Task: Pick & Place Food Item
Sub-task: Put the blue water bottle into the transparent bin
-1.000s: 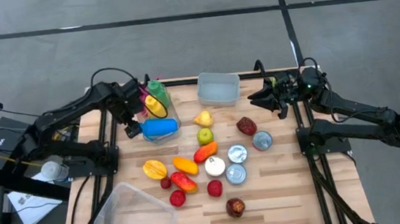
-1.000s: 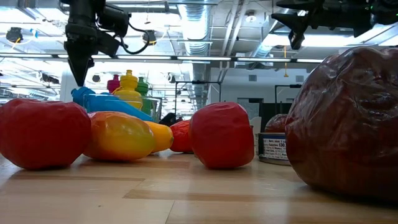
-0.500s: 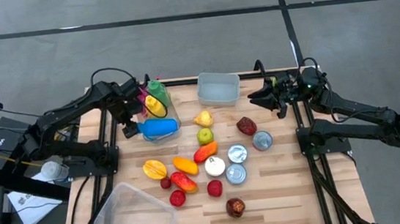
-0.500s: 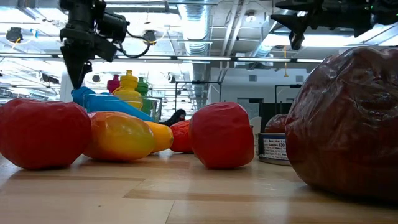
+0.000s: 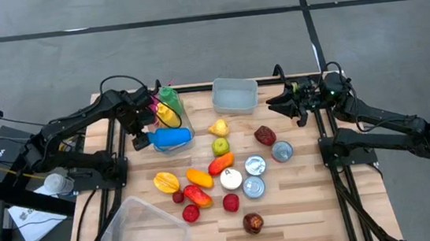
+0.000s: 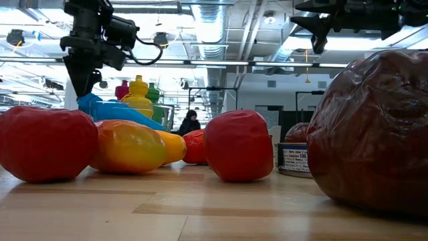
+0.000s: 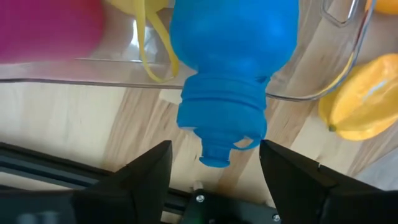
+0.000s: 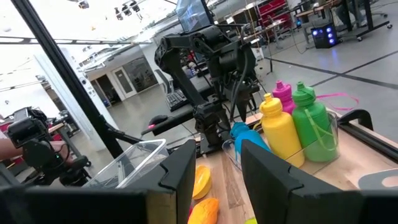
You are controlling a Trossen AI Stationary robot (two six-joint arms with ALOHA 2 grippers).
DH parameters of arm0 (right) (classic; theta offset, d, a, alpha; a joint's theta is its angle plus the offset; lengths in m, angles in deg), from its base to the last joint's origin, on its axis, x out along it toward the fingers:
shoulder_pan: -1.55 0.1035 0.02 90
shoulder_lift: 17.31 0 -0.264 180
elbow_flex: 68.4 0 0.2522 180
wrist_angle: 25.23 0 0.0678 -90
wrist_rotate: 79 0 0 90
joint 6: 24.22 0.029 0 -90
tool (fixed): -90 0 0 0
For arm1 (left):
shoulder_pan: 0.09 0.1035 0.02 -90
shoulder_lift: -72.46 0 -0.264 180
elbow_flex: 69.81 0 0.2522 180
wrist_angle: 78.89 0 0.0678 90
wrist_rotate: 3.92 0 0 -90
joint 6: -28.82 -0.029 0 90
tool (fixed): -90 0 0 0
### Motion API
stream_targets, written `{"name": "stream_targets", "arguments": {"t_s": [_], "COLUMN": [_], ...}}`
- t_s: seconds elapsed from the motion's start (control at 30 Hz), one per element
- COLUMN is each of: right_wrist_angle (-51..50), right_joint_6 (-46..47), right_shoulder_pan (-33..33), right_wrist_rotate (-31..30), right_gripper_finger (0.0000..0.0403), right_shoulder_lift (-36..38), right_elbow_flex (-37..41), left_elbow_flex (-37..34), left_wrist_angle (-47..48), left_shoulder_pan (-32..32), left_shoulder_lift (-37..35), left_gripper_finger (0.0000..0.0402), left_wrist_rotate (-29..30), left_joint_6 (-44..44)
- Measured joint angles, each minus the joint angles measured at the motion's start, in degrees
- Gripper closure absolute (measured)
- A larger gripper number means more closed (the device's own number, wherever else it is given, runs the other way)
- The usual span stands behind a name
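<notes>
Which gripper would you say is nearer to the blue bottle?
Left. The left gripper hangs open just off the blue bottle's cap end; the right gripper waits open across the table.

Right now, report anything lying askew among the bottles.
The blue bottle lies on its side in the clear bin, cap poking over the rim towards the open left gripper, while the yellow bottle and green bottle stand upright.

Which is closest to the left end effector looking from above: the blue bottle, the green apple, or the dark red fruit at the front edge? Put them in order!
From the left end effector in the high view:
1. Blue bottle, right beside it, lying in the clear bin.
2. Green apple, mid-table, farther toward the right arm.
3. Dark red fruit, far off at the front edge.
</notes>
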Motion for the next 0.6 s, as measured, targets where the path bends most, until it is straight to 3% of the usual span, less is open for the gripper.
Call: {"name": "stream_targets", "arguments": {"t_s": [0.6], "right_wrist_angle": [0.01], "right_joint_6": [-0.31], "right_shoulder_pan": [0.00], "right_wrist_rotate": [0.00], "right_gripper_finger": [0.0281], "right_shoulder_lift": [0.00], "right_elbow_flex": [0.00], "left_elbow_flex": [-3.06], "left_wrist_angle": [-2.21], "left_shoulder_pan": [-0.22], "left_shoulder_lift": [0.26], "left_gripper_finger": [0.0285], "left_wrist_rotate": [-0.17], "left_joint_6": [-1.40]}}
